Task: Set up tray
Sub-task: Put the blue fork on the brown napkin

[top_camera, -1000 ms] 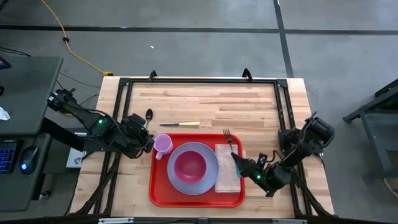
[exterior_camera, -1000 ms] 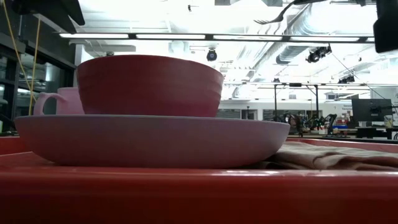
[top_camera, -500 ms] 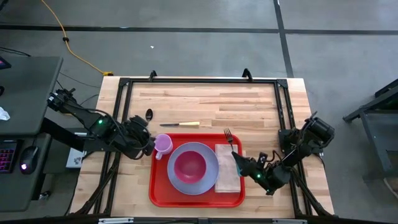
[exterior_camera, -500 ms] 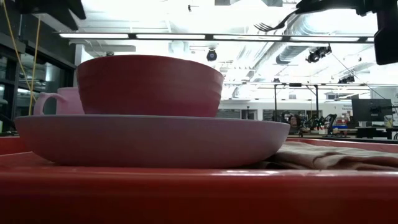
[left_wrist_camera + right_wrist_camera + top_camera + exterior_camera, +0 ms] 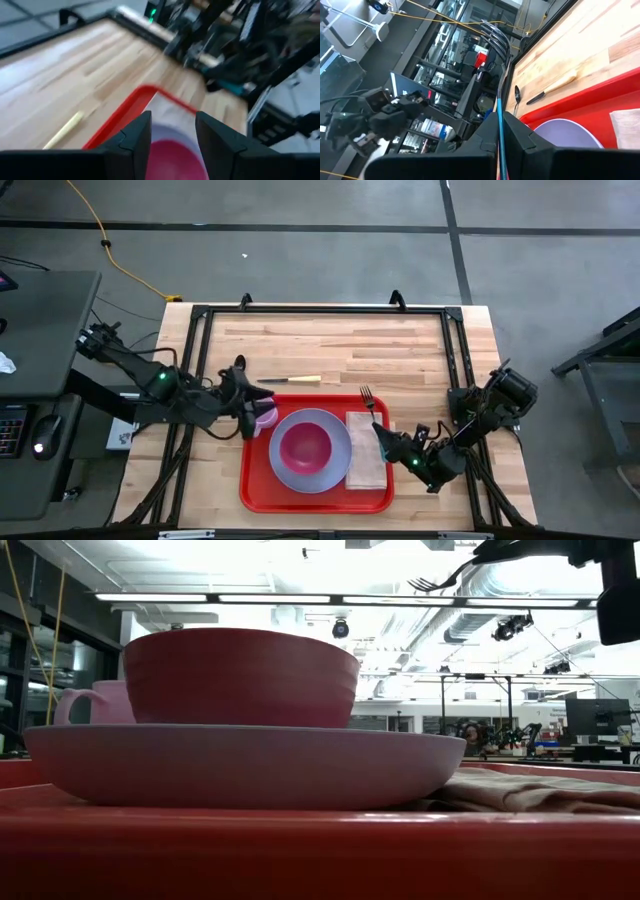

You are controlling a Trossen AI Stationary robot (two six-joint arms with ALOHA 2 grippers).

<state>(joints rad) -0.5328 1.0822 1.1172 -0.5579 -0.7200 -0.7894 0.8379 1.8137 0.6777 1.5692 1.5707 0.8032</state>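
Wooden table, seen from my remote station: red tray sits at its near-centre edge w/ a lavender plate, a pink bowl on it, a tan napkin beside the plate & a pink mug at the tray's left corner. Left gripper hovers by the mug, fingers apart, empty. Right gripper, over the napkin, is clamped on a fork. A knife & spoon lie on bare wood beyond the tray.
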